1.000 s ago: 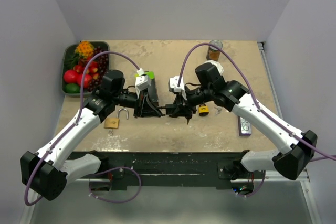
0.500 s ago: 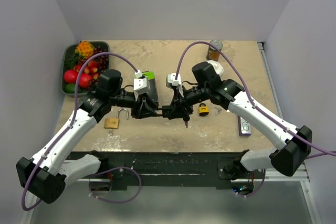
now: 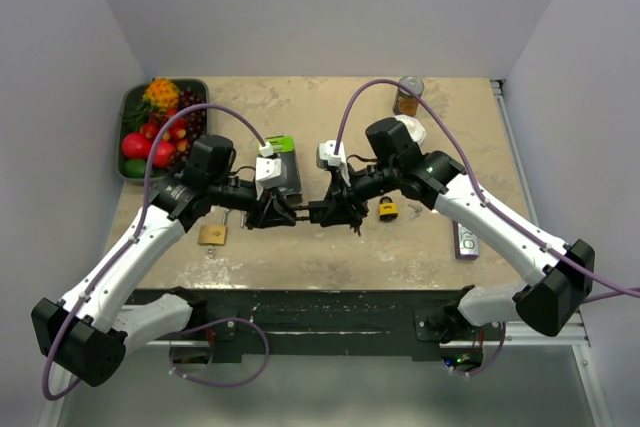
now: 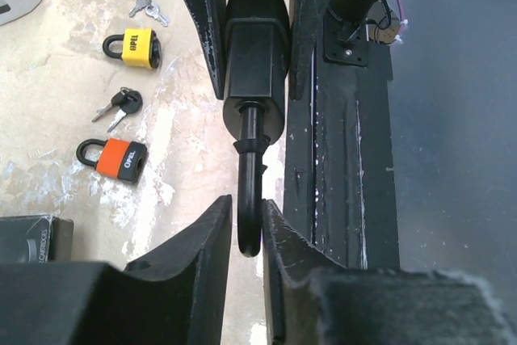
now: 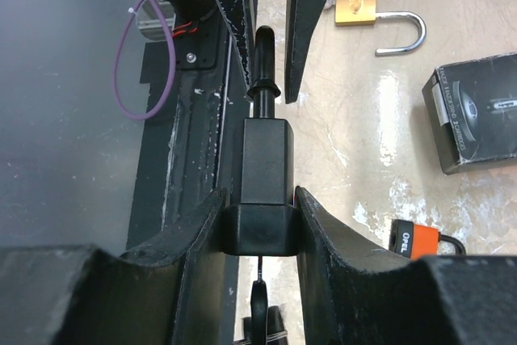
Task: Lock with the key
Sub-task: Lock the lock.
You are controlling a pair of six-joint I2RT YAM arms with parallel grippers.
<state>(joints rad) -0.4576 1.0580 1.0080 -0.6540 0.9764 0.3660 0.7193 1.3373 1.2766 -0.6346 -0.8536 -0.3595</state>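
A black padlock [image 3: 306, 213] hangs in the air between my two grippers, above the table's front edge. My right gripper [image 5: 260, 209] is shut on its body [image 5: 265, 163]. A key [image 5: 260, 303] sticks out of the lock's bottom, behind my right fingers. My left gripper [image 4: 246, 224] is slightly open around the tip of the black shackle [image 4: 250, 191], which touches one finger [image 4: 283, 236]. The lock's body also shows in the left wrist view [image 4: 255, 62]. In the top view the left gripper [image 3: 284, 213] and right gripper [image 3: 327, 213] face each other.
On the table lie a brass padlock [image 3: 212, 234] with its shackle open, a yellow padlock [image 3: 387, 210], an orange padlock [image 4: 117, 157], loose keys [image 4: 121, 105], a black box [image 3: 283, 172], a fruit tray [image 3: 132, 117], a can [image 3: 408, 95] and a purple packet [image 3: 466, 239].
Both grippers have barely moved, with the black padlock between them. The left wrist now covers part of the brass padlock's shackle in the top view.
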